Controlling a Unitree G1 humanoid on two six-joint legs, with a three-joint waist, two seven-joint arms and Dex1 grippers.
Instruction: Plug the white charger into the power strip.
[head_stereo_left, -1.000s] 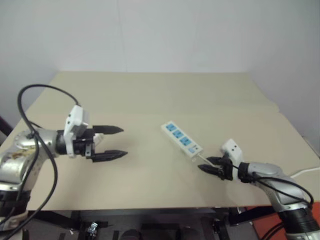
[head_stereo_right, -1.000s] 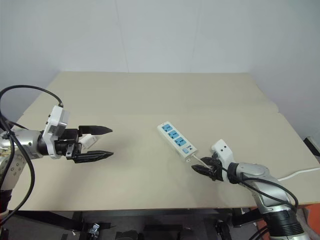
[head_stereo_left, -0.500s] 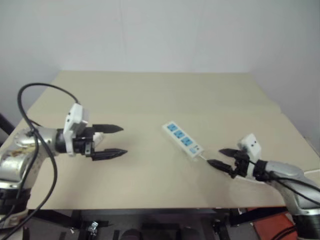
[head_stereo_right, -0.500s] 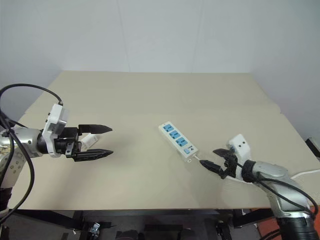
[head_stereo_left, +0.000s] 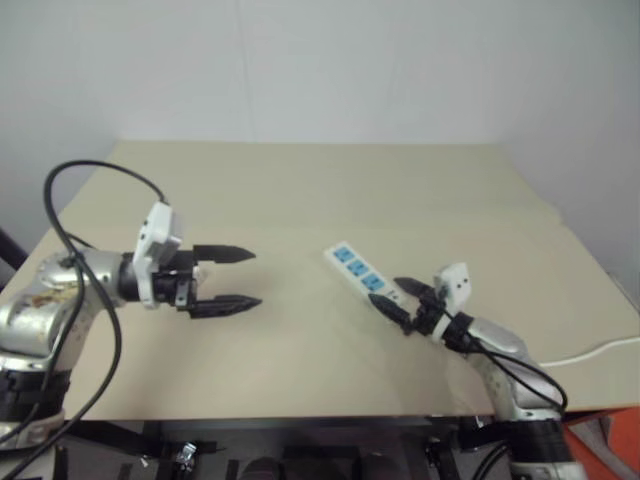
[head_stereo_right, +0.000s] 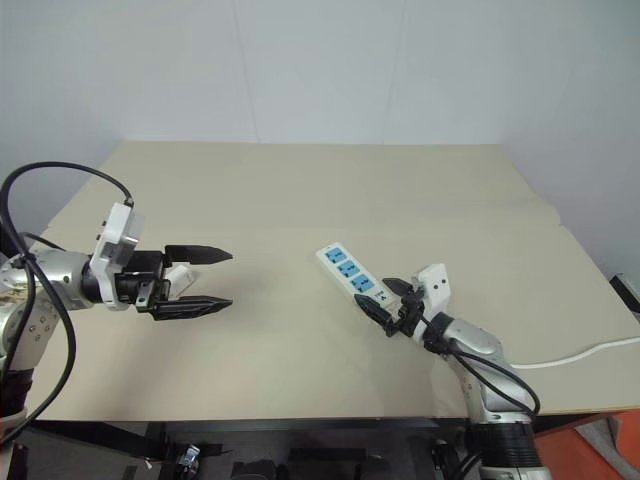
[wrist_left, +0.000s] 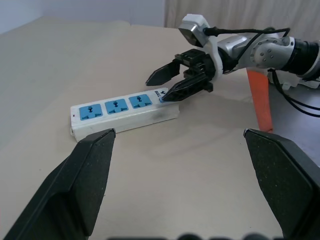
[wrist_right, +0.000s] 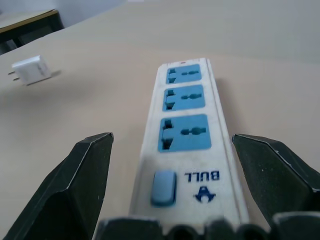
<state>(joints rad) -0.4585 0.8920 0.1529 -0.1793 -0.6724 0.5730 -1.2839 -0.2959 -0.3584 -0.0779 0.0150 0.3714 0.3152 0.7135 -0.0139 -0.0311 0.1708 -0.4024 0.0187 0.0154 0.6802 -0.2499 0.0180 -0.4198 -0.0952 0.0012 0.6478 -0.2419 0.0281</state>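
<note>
The power strip (head_stereo_right: 350, 275) lies slantwise on the beige table, blue sockets up, with its switch end toward my right gripper (head_stereo_right: 375, 292). That gripper is open and level, its fingers straddling the switch end (wrist_right: 163, 188); the lower fingertip (wrist_left: 170, 96) looks close to or on the strip's end. The white charger (wrist_right: 31, 70) lies flat on the table off to the left, under and behind my left gripper (head_stereo_right: 230, 280). The left gripper hovers open above the table with nothing in it, pointing toward the strip (wrist_left: 122, 112).
The strip's white cord (head_stereo_right: 580, 352) trails off over the table's right edge. An orange object (wrist_left: 260, 100) stands past the front edge, at the right corner. The tabletop (head_stereo_right: 330, 190) is bare beige board with a seam across the middle.
My right gripper opened wider and swung from the cord side, left and forward, up to the strip's switch end. The left gripper and the strip stayed put.
</note>
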